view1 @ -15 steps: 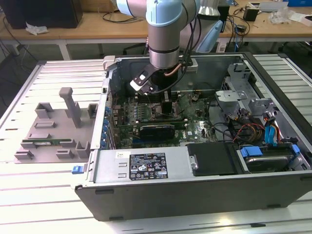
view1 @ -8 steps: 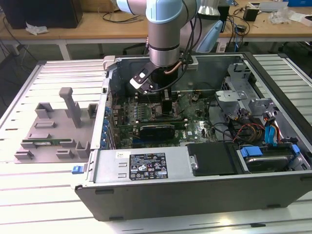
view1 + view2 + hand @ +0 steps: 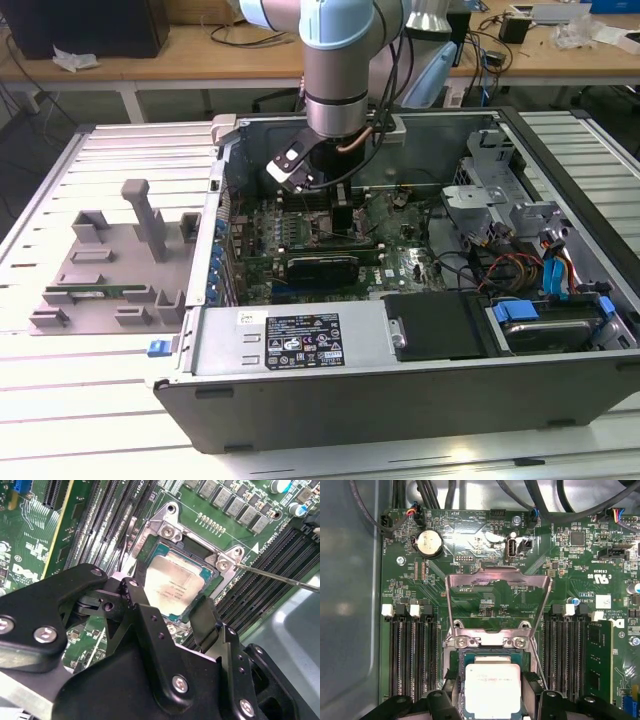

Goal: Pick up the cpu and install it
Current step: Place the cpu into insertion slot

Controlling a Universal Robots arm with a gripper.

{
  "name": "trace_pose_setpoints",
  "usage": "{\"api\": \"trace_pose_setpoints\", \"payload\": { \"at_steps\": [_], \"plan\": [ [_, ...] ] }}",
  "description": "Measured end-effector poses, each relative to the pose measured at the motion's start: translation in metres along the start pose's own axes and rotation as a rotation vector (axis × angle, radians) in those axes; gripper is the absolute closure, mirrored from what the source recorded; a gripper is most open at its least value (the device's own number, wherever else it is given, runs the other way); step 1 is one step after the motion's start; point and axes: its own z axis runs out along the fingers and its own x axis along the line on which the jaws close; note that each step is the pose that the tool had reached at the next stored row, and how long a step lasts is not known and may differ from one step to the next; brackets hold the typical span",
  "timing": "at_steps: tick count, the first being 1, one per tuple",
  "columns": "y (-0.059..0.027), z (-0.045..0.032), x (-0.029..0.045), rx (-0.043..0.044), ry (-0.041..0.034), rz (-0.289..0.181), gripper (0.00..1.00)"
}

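The arm reaches down into the open computer case, which lies on the ribbed white surface. The gripper hangs low over the green board, right at the socket.

The cpu lies in the socket with its silver top up. In both wrist views it looks flat and straight in its place, with a thin green rim around the silver part. The jaws stand one on each side of it. The black fingers look close to its two edges, but the jaws are part open and not clamped on the cpu.

The metal lid of the socket stands up and open, well away from the chip. A thin metal lever sticks out to one side and is not hooked down.

I think this is the putting-in step. The picking up is done, because the chip sits in its socket inside the case. The job is not finished, because the lid is open and nothing holds the chip down.

The next move calls for a very soft touch. The chip has to stay flat and must not slide or tip at a corner. Long black slots run close by on both sides of the socket, so there is little room for the jaws to move.
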Motion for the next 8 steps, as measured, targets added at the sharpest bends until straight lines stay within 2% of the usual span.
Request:
{"api": "trace_pose_setpoints", "payload": {
  "at_steps": [8],
  "plan": [
    [-0.0001,0.0005,0.0,0.0002,-0.0018,0.0,0.4]
  ]
}}
